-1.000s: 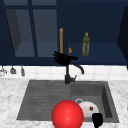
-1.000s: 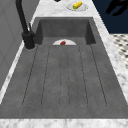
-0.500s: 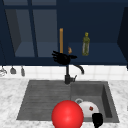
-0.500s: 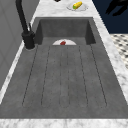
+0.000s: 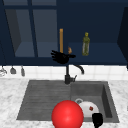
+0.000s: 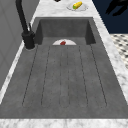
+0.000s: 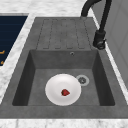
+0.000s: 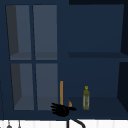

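My left hand (image 5: 61, 57) floats above the black faucet (image 5: 68, 75), fingers spread straight, at the front edge of the wall cabinet's lower shelf. The upper view places this left hand (image 8: 62, 109) just in front of a tall orange stick (image 8: 61, 92) and a small orange thing (image 8: 70, 103); it holds nothing. My right hand (image 5: 97, 120) hangs low in front of the sink's right basin, beside a big red ball (image 5: 67, 115). A dark hand (image 6: 117, 6) also appears off the sink's front edge. A white plate (image 7: 63, 89) with a small red item (image 7: 65, 92) lies in the basin.
An olive-green bottle (image 8: 86, 101) stands on the shelf right of the left hand. The grey sink (image 5: 45, 95) has a ribbed drainboard on its left side. A small plate with a yellow item (image 6: 77, 5) sits on the marble counter. Utensils (image 5: 12, 70) hang on the wall at left.
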{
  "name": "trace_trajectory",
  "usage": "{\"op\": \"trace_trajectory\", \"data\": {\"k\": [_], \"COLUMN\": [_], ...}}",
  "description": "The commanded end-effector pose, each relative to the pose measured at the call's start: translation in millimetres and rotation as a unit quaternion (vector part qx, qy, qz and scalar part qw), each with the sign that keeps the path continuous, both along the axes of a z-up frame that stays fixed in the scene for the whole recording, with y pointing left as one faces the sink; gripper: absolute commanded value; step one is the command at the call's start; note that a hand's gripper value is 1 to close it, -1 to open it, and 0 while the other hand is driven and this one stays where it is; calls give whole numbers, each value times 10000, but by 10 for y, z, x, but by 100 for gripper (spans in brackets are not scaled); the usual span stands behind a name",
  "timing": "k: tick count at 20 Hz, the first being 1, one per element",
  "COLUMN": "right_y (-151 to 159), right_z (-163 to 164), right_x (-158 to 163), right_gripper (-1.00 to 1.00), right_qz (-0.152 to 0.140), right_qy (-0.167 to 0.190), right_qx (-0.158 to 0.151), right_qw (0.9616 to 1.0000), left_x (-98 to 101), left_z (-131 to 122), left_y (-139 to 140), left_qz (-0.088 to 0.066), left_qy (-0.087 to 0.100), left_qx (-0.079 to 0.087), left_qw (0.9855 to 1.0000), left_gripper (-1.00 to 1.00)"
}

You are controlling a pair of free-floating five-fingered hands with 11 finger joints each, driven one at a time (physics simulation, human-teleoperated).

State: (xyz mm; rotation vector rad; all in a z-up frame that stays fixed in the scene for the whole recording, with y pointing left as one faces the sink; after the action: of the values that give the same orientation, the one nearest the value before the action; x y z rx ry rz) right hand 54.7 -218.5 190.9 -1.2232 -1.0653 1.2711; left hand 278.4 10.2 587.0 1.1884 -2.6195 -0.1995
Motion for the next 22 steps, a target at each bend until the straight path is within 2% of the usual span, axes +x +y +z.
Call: {"op": "trace_trajectory", "data": {"k": [1, 5, 9, 10, 11, 12, 13, 14, 16, 18, 20, 22], "right_y": [0, 0, 0, 0, 0, 0, 0, 0, 0, 0, 0, 0], "right_z": [0, 0, 0, 0, 0, 0, 0, 0, 0, 0, 0, 0], "right_x": [0, 0, 0, 0, 0, 0, 0, 0, 0, 0, 0, 0], "right_gripper": [0, 0, 0, 0, 0, 0, 0, 0, 0, 0, 0, 0], "right_qz": [0, 0, 0, 0, 0, 0, 0, 0, 0, 0, 0, 0], "right_qy": [0, 0, 0, 0, 0, 0, 0, 0, 0, 0, 0, 0], "right_qx": [0, 0, 0, 0, 0, 0, 0, 0, 0, 0, 0, 0], "right_qw": [10000, 10000, 10000, 10000, 10000, 10000, 10000, 10000, 10000, 10000, 10000, 10000], "left_x": [0, 0, 8, 109, 203, 218, 142, 121, 72, 139, 142, 88], "left_z": [0, 0, 0, 0, 76, 144, 196, 247, 326, 377, 443, 548], "left_y": [1, 40, 33, 38, 89, 47, 52, 65, 56, 59, 66, 72], "left_qz": [0, -40, -1, -27, -104, -151, -176, -175, -151, -91, -92, -85], "left_qy": [0, 0, 1, 26, 177, 206, 166, 172, 253, 434, 466, 471], "left_qx": [0, -49, -4, -3, -91, -27, -41, -133, -206, -268, -348, -550], "left_qw": [10000, 10000, 10000, 10000, 9997, 9997, 9997, 9996, 9994, 9987, 9983, 9973], "left_gripper": [-100, -100, -100, -100, -100, -100, -100, -100, -100, -100, -100, -100]}}
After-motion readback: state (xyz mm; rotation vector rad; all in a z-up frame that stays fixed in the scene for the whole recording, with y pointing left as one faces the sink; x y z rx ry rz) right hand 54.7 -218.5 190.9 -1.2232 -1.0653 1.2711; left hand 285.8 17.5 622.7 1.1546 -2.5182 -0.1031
